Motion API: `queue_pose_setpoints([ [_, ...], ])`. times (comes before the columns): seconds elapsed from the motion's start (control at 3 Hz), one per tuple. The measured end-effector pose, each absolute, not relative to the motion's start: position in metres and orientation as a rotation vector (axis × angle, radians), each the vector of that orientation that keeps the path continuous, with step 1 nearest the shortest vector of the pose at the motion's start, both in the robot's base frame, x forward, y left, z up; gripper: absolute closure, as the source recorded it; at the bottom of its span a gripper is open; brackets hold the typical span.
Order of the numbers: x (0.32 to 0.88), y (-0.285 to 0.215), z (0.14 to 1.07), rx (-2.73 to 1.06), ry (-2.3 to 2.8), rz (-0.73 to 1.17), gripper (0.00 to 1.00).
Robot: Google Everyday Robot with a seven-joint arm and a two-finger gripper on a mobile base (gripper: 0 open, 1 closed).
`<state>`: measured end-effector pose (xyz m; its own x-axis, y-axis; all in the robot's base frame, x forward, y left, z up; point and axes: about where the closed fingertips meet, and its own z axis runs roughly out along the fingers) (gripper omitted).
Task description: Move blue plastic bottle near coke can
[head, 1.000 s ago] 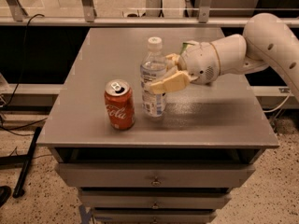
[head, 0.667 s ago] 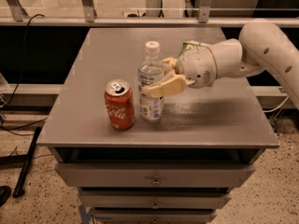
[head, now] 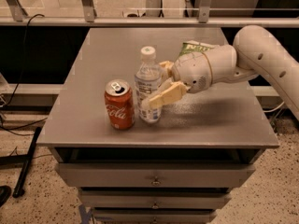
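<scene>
The blue plastic bottle (head: 148,84), clear with a white cap and a blue-and-white label, stands upright on the grey table (head: 215,120). The coke can (head: 119,104) stands upright just left of it, almost touching. My gripper (head: 158,84) reaches in from the right and is shut on the bottle. One tan finger (head: 164,96) lies across the bottle's front and the other shows behind it. The white arm (head: 261,55) runs off to the right.
A green chip bag (head: 195,46) lies on the table behind the wrist, mostly hidden by it. The table is a cabinet with drawers (head: 154,175) below its front edge. A metal railing (head: 149,13) runs behind the table.
My gripper has carried the bottle a little to the left, closing the gap to the can. The can has not moved.
</scene>
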<state>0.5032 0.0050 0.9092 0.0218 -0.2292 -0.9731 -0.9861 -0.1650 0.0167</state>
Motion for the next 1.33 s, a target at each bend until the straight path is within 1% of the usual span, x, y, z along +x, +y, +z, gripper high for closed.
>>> queue_pose_setpoints([
  [0.33, 0.503, 0.005, 0.910, -1.510, 1.292, 1.208, 0.00],
  [0.67, 0.508, -0.008, 0.922, -1.526, 1.303, 1.150, 0.00],
  [1.33, 0.555, -0.097, 1.005, -1.512, 1.355, 0.833, 0.00],
])
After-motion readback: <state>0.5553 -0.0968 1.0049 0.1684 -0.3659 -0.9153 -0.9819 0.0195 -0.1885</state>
